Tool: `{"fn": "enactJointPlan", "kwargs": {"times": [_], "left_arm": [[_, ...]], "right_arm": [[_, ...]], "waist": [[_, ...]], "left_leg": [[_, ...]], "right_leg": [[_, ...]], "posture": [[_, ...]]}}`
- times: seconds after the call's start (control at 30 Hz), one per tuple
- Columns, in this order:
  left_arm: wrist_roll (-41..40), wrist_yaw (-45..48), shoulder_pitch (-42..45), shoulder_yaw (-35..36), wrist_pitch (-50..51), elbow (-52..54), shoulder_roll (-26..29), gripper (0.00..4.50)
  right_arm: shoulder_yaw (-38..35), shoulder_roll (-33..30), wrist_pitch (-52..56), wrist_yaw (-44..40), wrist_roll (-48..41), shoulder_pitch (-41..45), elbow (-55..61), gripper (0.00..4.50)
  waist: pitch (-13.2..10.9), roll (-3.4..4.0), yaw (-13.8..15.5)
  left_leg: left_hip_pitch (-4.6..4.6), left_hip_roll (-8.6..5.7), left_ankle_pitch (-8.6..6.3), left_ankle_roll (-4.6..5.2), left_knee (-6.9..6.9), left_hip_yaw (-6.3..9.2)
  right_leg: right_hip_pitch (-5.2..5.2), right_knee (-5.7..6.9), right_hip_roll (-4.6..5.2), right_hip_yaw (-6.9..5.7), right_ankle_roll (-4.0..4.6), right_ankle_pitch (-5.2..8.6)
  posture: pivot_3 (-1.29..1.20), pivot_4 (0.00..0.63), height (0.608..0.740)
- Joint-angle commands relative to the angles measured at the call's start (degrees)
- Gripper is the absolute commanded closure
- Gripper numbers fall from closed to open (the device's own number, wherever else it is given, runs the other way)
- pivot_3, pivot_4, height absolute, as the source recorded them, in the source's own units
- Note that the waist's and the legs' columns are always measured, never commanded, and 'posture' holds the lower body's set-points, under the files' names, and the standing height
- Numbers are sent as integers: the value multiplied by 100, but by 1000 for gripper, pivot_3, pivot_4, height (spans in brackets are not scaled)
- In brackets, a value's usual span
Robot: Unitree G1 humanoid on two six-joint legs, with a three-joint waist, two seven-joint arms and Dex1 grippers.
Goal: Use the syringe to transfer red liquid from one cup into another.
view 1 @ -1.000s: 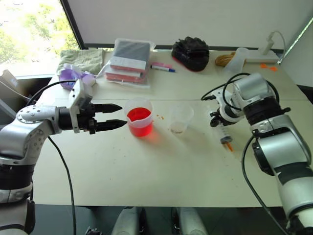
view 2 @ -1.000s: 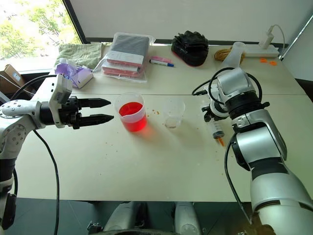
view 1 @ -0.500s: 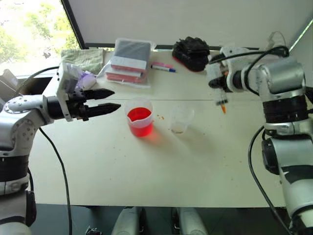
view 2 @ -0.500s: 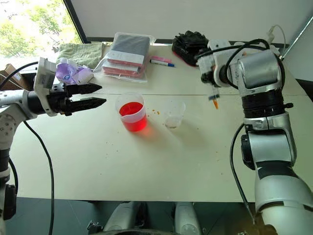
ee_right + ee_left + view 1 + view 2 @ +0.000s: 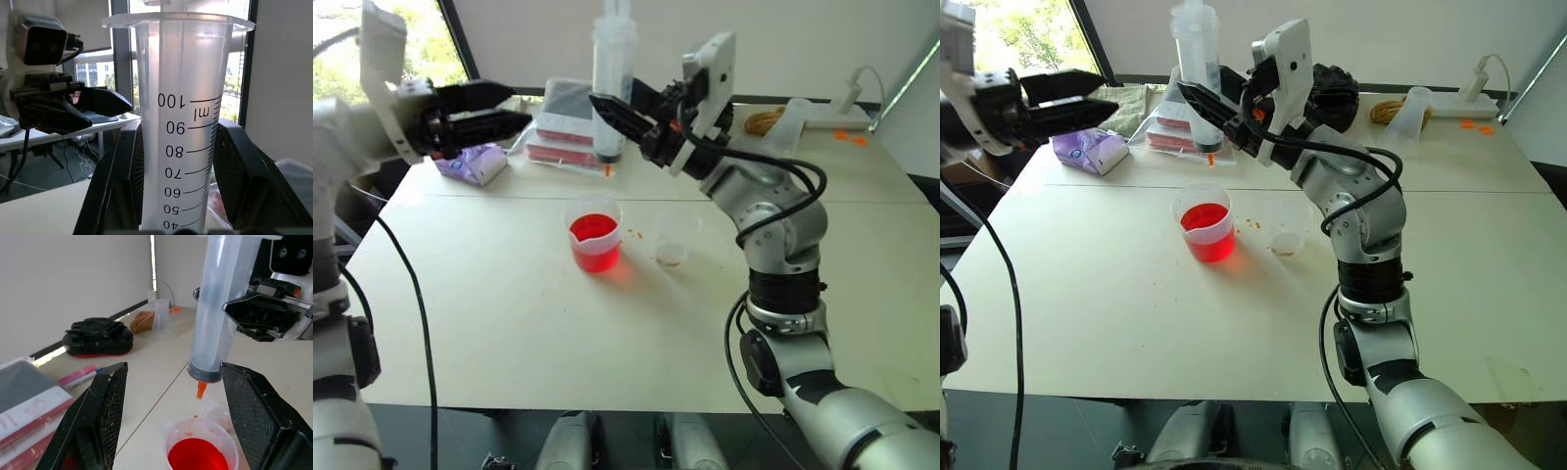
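Observation:
My right gripper (image 5: 607,113) is shut on the syringe (image 5: 612,78), a thick clear barrel held upright high over the table. Its orange tip (image 5: 200,389) points down and hangs above the wide spouted cup (image 5: 594,235), apart from it. That cup holds the red liquid (image 5: 198,462). The smaller plain cup (image 5: 674,240) stands just to its right with only a trace at its bottom. My left gripper (image 5: 521,108) hovers open to the left of the syringe at about the same height, its fingers (image 5: 93,421) wide apart and holding nothing.
At the back of the table (image 5: 509,323) lie a stack of flat packets (image 5: 573,122), a purple pouch (image 5: 470,162), a pink and blue pen (image 5: 80,376), a black bundle (image 5: 1322,93), a coil of rope (image 5: 764,119) and a clear flask (image 5: 1410,106).
My right gripper lifted the syringe from the table's right side, swung it left and turned it upright over the spouted cup. The left gripper rose, still open.

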State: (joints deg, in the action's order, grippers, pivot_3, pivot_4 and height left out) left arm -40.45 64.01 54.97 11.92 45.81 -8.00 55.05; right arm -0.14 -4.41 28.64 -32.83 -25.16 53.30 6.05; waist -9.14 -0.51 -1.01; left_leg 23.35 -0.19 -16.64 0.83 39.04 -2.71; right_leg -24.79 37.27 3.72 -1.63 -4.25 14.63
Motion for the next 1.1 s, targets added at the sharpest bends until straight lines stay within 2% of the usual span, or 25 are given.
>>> {"fn": "enactJointPlan", "kwargs": {"times": [0.03, 0.27, 0.5, 0.7, 0.83, 1.1], "left_arm": [[-38, 29, 123, 108, 102, 72, 126, 1371], [-146, 7, -35, 110, 333, 388, 47, 1371], [-173, 23, 116, -16, 422, 446, -95, 1371], [-241, -94, 95, -133, 501, 497, -401, 1371], [-197, -70, -229, -180, 478, 689, -488, 1371], [-234, -14, -677, -164, 659, 1132, -361, 1371]], "right_arm": [[378, 307, -659, -166, 160, -313, -335, 3087], [982, 642, -1736, -136, 825, -996, -1132, 3087], [1049, 757, -2528, 47, 1235, -1143, -1759, 3087], [1092, 709, -2784, 170, 1483, -1327, -1896, 3087], [1157, 658, -2829, 219, 1660, -1478, -1900, 3087], [1144, 593, -2774, 230, 1684, -1612, -1745, 3087]], "waist": [[0, -1, -13], [0, -3, -9], [0, -3, -13], [0, -3, -6], [0, -3, -26], [0, -3, -25]], "left_leg": [[-2, 1, 0, -1, -1, 1], [1, 1, 9, -15, 3, 2], [0, 2, 9, -17, 3, 2], [0, 1, 10, -19, 3, 2], [-1, 2, 10, -19, 3, 2], [-3, 6, 11, -22, 3, 2]], "right_leg": [[2, 1, -2, 0, 0, 0], [1, 2, 1, 1, 0, 0], [0, 3, 0, 2, 0, 0], [0, 3, 2, 3, 0, 0], [0, 6, 1, 5, 0, 0], [-1, 5, 6, 9, 0, 0]], "posture": [[0, 150, 740], [0, 150, 740], [0, 150, 740], [0, 150, 740], [0, 150, 740], [0, 150, 740]]}}
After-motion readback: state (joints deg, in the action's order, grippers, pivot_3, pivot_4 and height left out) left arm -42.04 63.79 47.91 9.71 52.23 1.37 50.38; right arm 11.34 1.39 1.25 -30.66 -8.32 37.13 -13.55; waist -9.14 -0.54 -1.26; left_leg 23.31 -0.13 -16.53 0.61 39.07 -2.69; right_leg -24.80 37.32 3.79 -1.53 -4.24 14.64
